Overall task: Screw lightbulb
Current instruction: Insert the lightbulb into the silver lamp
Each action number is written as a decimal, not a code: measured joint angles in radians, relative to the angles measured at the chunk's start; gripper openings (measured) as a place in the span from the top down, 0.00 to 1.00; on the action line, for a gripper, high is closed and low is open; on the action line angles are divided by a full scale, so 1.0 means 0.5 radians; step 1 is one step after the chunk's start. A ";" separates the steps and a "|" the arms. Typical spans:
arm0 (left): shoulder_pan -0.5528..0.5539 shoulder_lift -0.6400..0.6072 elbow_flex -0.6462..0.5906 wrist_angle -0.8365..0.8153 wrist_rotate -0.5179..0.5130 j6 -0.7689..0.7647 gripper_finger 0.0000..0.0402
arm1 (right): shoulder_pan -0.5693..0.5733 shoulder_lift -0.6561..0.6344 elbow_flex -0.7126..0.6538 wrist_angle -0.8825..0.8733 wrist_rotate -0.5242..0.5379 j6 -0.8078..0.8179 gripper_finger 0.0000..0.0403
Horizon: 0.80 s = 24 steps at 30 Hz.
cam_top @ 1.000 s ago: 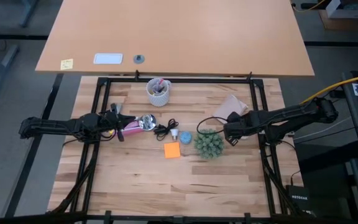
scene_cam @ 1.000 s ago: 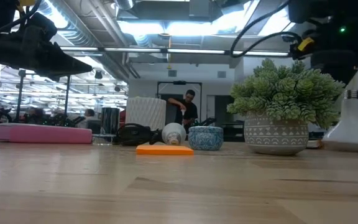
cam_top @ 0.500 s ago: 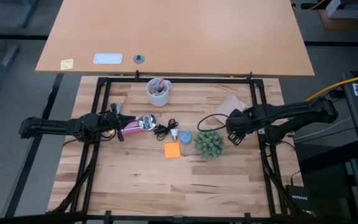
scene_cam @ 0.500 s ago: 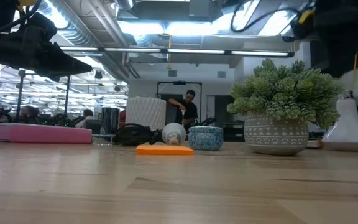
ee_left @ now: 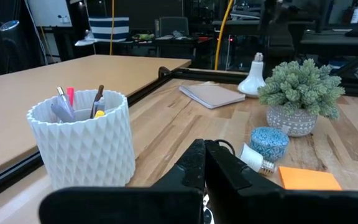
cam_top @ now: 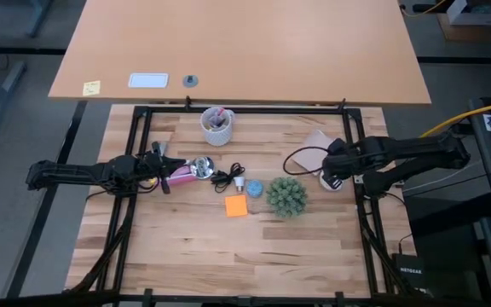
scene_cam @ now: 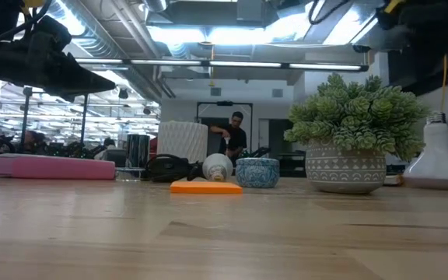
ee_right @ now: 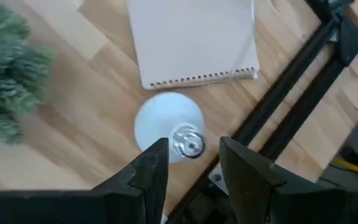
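One word can be read — "NETGEAR", in pale letters on the black box (cam_top: 413, 270) on the floor beside the table's (cam_top: 186, 239) right near corner — nothing else is legible.

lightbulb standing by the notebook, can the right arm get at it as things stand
Probably yes. The right end effector hovers right above the lightbulb, open, with a finger on each side of its metal base. The notebook and plant sit off to the sides, so nothing blocks the way down.

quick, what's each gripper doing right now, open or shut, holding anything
Left gripper: shut, nothing visibly held, near the pink object.
Right gripper: open, empty, directly above the upright lightbulb by the notebook.
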 joint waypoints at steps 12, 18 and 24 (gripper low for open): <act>0.000 0.006 -0.001 0.000 0.001 0.001 1.00 | 0.000 -0.001 -0.409 0.087 -0.026 0.138 0.63; 0.000 0.006 -0.001 0.000 0.001 0.001 1.00 | 0.000 0.001 -0.426 0.188 -0.026 0.138 0.63; 0.000 0.006 0.000 0.000 0.000 0.000 1.00 | 0.000 0.001 -0.426 0.203 -0.016 0.138 0.63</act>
